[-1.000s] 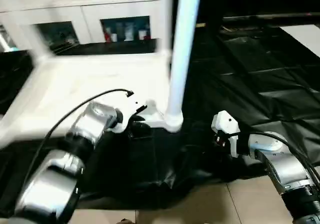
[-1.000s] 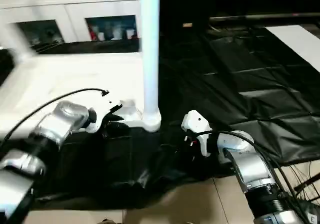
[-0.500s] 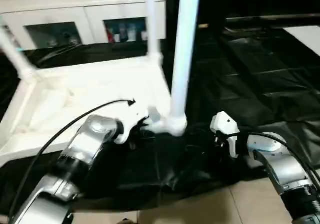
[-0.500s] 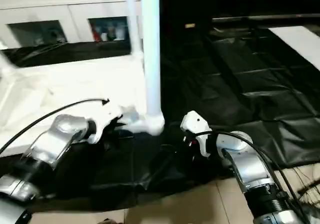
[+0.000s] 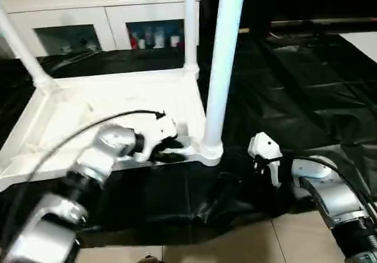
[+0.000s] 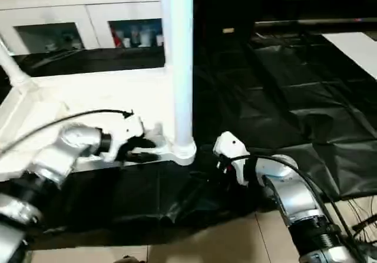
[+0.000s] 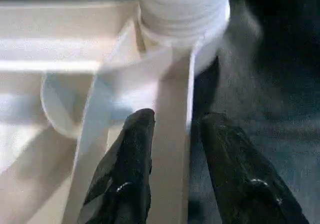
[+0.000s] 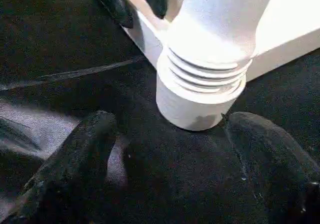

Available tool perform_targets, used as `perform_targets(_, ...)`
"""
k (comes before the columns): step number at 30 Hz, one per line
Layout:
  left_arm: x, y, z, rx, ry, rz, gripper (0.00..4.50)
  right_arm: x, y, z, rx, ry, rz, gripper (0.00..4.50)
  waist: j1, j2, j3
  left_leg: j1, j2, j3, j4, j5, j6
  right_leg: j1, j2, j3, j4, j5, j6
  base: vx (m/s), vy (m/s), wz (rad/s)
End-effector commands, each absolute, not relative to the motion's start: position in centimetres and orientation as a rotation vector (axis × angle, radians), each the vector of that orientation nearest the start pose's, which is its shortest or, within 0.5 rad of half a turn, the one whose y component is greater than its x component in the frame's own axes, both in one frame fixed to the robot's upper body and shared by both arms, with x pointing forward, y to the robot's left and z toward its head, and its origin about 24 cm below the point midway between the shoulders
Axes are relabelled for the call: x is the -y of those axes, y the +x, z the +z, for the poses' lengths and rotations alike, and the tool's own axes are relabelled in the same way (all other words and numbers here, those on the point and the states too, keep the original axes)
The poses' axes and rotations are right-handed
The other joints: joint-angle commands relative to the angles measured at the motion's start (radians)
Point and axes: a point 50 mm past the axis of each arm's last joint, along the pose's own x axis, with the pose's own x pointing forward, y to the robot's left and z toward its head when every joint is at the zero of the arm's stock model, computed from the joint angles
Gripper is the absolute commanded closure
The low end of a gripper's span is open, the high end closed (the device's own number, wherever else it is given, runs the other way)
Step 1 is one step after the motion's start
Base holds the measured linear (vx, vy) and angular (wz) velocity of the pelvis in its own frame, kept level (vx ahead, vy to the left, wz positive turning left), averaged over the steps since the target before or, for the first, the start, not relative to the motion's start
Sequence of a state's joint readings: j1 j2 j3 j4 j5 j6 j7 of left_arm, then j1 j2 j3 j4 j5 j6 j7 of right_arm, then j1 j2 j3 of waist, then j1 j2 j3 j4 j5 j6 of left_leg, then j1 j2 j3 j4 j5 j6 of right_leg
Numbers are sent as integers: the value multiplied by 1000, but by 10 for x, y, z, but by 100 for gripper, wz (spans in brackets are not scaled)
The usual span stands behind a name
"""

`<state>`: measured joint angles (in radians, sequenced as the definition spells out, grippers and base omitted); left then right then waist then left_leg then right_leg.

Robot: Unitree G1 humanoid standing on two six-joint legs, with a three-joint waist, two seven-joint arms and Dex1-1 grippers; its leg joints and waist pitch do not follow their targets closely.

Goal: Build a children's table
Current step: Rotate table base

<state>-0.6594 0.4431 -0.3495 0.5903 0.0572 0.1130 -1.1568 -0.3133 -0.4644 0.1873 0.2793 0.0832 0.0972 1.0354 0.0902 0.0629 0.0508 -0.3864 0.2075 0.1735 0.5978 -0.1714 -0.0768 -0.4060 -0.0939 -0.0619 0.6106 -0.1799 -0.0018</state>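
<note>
While the white table (image 5: pixel 112 110) lies upside down on the black-covered bench (image 5: pixel 306 98), with legs standing up, the left tool (image 7: pixel 172 134) seems to clamp the rim beside the near corner leg (image 5: pixel 221 69). The right tool (image 8: pixel 165 149) stands wide open around that leg's socket (image 8: pixel 200 93), not touching it.

Both my forearms are silver metal cylinders with black ring bands at the joints. Left arm (image 5: pixel 88 172): white wrist housing, thin black cable looping from the forearm over to it. Left pincer (image 7: pixel 175 179): two matte black fingers (image 7: pixel 127 179), a small round fastener on each. Right arm (image 5: pixel 330 195): silver with white wrist housing, black cables running along it. Right pincer (image 8: pixel 170 169): two thick black fingers (image 8: pixel 75 159), slightly textured surface.
</note>
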Motion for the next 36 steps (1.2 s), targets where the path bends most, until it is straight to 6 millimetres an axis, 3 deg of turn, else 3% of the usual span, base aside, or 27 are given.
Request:
perform_targets(1, -149, 331, 67, -506, 605, -1288, 286, 165, 282, 50, -300, -358, 1144, 56, 1, -2, -73, 15, 12, -2, -70, -230, 48, 54, -38, 29, -67, -138, -230, 0, 0, 0)
perform_targets(10, -149, 336, 62, -524, 580, -1279, 355, 165, 281, 50, -304, -360, 1144, 56, 6, -5, -74, 16, 14, -2, -69, -228, 51, 57, -41, 29, -63, -111, -255, 0, 0, 0)
perform_targets(13, -149, 337, 59, -529, 576, -1271, 395, 164, 282, 49, -306, -363, 1146, 56, 6, -8, -74, 13, 12, -1, -68, -217, 57, 58, -41, 29, -63, -110, -254, 0, 0, 0)
perform_targets(17, -148, 339, 57, -526, 571, -1248, 412, 164, 283, 49, -305, -366, 1148, 56, 7, -9, -73, 14, 13, -1, -68, -221, 59, 57, -42, 29, -66, -134, -247, 0, 0, 0)
perform_targets(18, -147, 340, 57, -523, 566, -1249, 440, 164, 283, 50, -305, -368, 1148, 56, 7, -10, -72, 14, 12, -1, -69, -230, 57, 56, -42, 29, -67, -151, -244, 0, 0, 0)
perform_targets(21, -144, 340, 55, -514, 557, -1253, 447, 164, 283, 49, -307, -371, 1149, 56, 8, -7, -71, 16, 14, -2, -71, -247, 51, 55, -43, 30, -71, -178, -237, 0, 0, 0)
perform_targets(27, -140, 337, 51, -493, 499, -1267, 447, 164, 282, 49, -301, -366, 1139, 56, 6, -4, -73, 13, 12, -1, -68, -228, 62, 58, -42, 29, -67, -128, -250, 0, 0, 0)
perform_targets(33, -134, 324, 44, -441, 298, -1264, 447, 169, 291, 51, -243, -299, 1003, 56, 1, -3, -77, 9, 13, -2, -68, -206, 68, 60, -45, 28, -64, -130, -250, 0, 0, 0)
perform_targets(35, -131, 318, 40, -425, 245, -1253, 447, 173, 293, 50, -239, -278, 962, 56, 0, -1, -77, 12, 13, 0, -66, -204, 79, 55, -43, 28, -66, -133, -256, 0, 0, 0)
perform_targets(36, -129, 315, 37, -418, 219, -1246, 447, 175, 293, 49, -241, -276, 956, 56, -2, -7, -77, 12, 14, 2, -66, -208, 82, 55, -41, 28, -68, -139, -256, 0, 0, 0)
